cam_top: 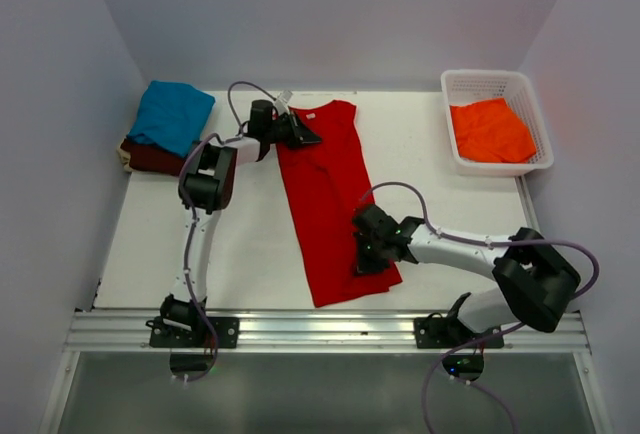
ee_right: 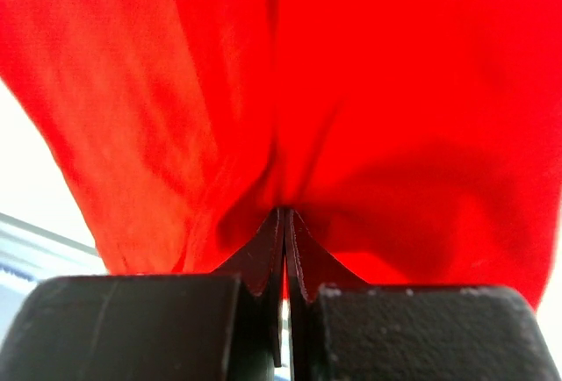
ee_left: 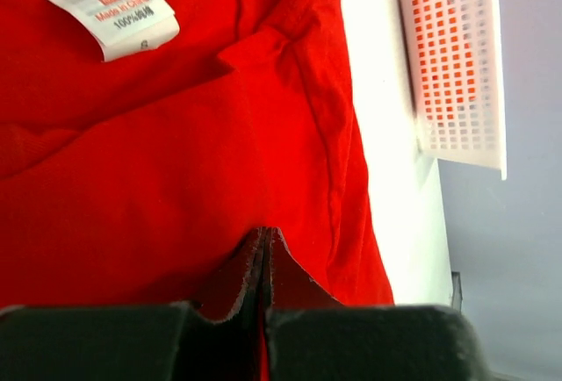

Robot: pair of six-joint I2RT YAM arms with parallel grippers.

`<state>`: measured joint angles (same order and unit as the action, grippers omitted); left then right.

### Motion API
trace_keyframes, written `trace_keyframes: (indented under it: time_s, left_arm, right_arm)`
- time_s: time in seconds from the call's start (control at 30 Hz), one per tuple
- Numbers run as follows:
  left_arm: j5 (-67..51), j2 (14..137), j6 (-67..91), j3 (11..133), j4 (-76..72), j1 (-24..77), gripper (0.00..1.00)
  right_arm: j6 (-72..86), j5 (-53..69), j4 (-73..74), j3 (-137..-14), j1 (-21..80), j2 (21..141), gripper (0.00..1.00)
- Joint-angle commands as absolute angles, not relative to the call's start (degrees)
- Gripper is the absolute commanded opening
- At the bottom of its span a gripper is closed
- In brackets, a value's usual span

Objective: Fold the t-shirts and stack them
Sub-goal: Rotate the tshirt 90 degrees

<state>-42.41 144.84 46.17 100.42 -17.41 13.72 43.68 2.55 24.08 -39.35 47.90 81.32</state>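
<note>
– Left hand (cam_top: 303, 134), what is it on?

– Its fingers are pressed together around the middle of the red t-shirt's width, near the collar. In the wrist view a sliver of red shows in the slit between them, so the left hand (ee_left: 265, 233) is pinching cloth. The white label (ee_left: 110, 12) lies just beyond it.

– And the right hand (cam_top: 363, 262)?

– Clamped on the same shirt around the middle of its width, near the hem. Up close, the cloth (ee_right: 369, 91) bunches and hangs in folds from the closed tips of the right hand (ee_right: 284, 214).

– How does the shirt lie?

– As a long narrow strip down the middle of the white worktop (cam_top: 250, 244), collar at the far end, hem towards the arms.

– What else is around?

– In the far left corner the teal t-shirt (cam_top: 172, 114) sits folded on the maroon t-shirt (cam_top: 148, 159). The left arm's elbow stands between that stack and the red strip. In the far right corner a white lattice basket (cam_top: 485, 78) holds the orange t-shirt (cam_top: 490, 132), well apart from the red one. The left wrist view catches the basket (ee_left: 457, 65) too, past the shirt's edge.

– Anything over the shirt itself?

– Both hands and the right arm's cable, which loops over its right side.
</note>
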Motion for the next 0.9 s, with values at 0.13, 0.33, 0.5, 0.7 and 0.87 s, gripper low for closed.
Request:
trace_keyframes:
  time_s: [0.13, 0.33, 0.5, 0.7, 0.87]
  left_arm:
    - [-48.8, 146.8, 49.8, 107.9, -27.3, 13.7, 0.00]
    - [-52.8, 139.2, 50.8, 107.3, -30.7, 13.7, 0.00]
    - [-42.9, 116.8, 38.0, 92.2, -23.5, 13.7, 0.23]
    - [-33.5, 95.5, 33.3, 67.3, -17.6, 13.7, 0.40]
    - [-27.0, 82.1, 31.9, 53.2, -15.0, 13.7, 0.43]
  right_arm:
    - [47.5, 6.7, 22.3, -40.3, 52.4, 75.9, 0.00]
    - [42.6, 2.0, 27.1, -45.5, 52.4, 70.1, 0.00]
    - [35.5, -8.5, 34.3, -54.7, 52.0, 72.7, 0.55]
    - [37.2, -4.9, 33.2, -57.7, 50.8, 78.5, 0.54]
    - [41.4, -0.2, 27.6, -50.8, 52.5, 78.4, 0.42]
